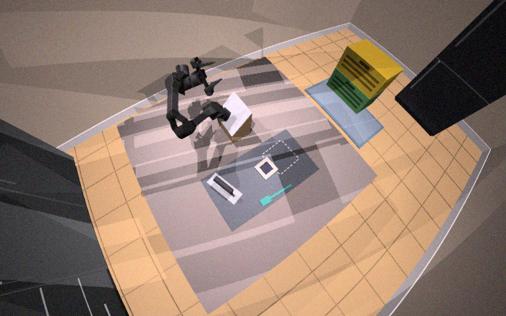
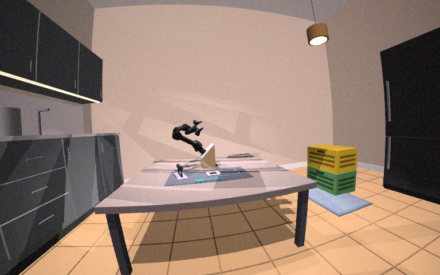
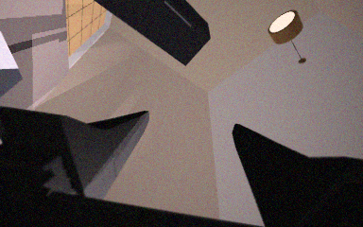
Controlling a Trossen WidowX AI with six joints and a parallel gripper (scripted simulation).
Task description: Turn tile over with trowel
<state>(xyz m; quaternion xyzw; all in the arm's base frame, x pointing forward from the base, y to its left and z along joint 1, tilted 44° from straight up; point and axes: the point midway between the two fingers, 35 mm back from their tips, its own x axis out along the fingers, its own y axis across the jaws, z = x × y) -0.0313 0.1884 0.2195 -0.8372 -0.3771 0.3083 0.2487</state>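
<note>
Teal trowel (image 1: 275, 195) flat on grey mat (image 1: 238, 212), just beside marked-side-up tile (image 1: 266, 168), outside dashed outline (image 1: 280, 157). Tool (image 1: 209, 75) spread wide, pinching nothing, raised well above worktop (image 1: 194, 261).

A grey table (image 2: 145, 197) carries a dark mat (image 1: 242, 208) near its middle. Behind the mat stands a wedge-shaped wooden block (image 1: 238, 128), with the arm's base (image 1: 182, 128) mounted on its sloping face.
</note>
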